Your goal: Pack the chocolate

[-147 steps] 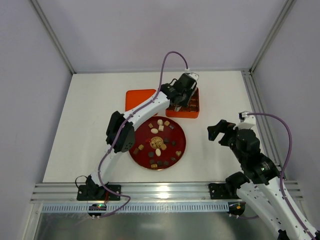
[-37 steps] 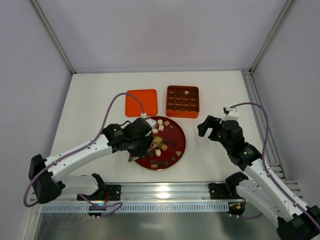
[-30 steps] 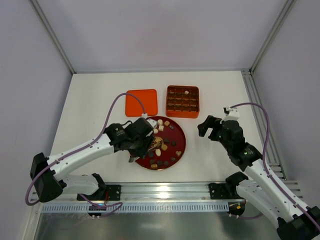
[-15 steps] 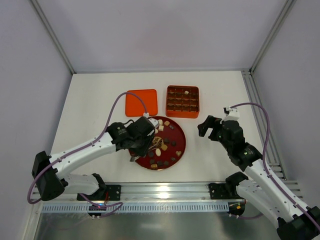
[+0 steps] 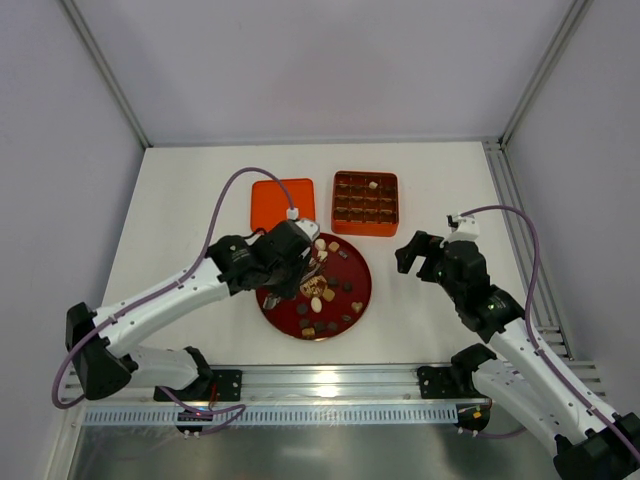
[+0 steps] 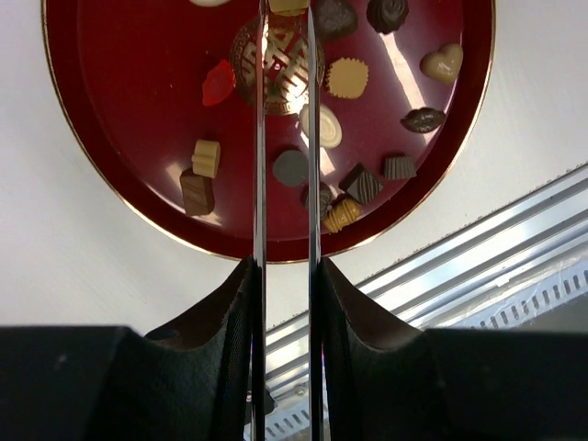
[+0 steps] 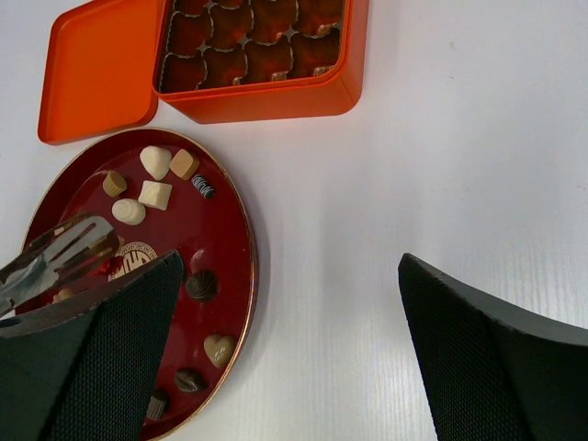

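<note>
Noted left end effector point(image 6: 286, 23) over plate point(image 7: 241, 230), blades narrowly parted; could not confirm grip on tan piece point(image 6: 288, 5) at tips. Found chocolate point(image 7: 154, 195) scattered on plate, one cream piece point(image 5: 373, 185) in box point(image 7: 276, 99). Saw right end effector point(image 7: 292, 303) spread wide, empty. Best: squeeze gently, lift straight, clear neighbours.

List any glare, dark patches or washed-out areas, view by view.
Left wrist: white glare streaks across the glossy plate, finger mounts at the bottom nearly black. Right wrist: pads dark in both lower corners, table almost washed out. Top external: even light, chocolates too small for detail.
</note>
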### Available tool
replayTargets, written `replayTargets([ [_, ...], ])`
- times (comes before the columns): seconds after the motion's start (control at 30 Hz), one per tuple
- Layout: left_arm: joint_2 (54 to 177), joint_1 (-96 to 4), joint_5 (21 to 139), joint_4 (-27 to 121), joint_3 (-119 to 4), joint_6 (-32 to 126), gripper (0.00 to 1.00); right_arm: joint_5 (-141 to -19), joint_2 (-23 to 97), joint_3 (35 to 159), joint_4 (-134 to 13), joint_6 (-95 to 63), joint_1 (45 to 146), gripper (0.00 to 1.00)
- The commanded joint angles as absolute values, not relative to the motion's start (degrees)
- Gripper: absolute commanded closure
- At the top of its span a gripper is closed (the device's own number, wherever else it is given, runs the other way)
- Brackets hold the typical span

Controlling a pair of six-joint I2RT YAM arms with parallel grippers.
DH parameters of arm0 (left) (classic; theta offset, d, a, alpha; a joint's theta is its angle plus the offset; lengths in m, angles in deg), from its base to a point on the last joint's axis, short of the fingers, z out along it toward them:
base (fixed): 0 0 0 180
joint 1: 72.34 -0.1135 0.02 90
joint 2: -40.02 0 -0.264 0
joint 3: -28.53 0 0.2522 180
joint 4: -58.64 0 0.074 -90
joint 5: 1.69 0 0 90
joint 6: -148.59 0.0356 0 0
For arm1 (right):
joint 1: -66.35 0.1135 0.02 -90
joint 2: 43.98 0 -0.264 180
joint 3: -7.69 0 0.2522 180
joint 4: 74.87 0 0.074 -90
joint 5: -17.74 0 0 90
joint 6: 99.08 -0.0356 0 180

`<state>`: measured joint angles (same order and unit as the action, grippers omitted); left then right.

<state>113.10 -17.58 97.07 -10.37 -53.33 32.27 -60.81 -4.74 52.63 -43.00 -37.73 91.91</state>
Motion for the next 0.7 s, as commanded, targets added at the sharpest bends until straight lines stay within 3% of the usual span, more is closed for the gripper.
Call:
replayTargets([
  [0.0, 114.5, -17.3, 100.3, -9.6, -58.9, 34.0, 0.76, -59.9, -5.7, 53.3, -44.4, -38.0, 92.1, 0.00],
  [0.67, 144.3, -27.2, 100.6, -8.4, -96.3, 41.9, 0.76, -59.8, -7.4, 54.0, -43.0, -38.1, 92.1, 0.00],
])
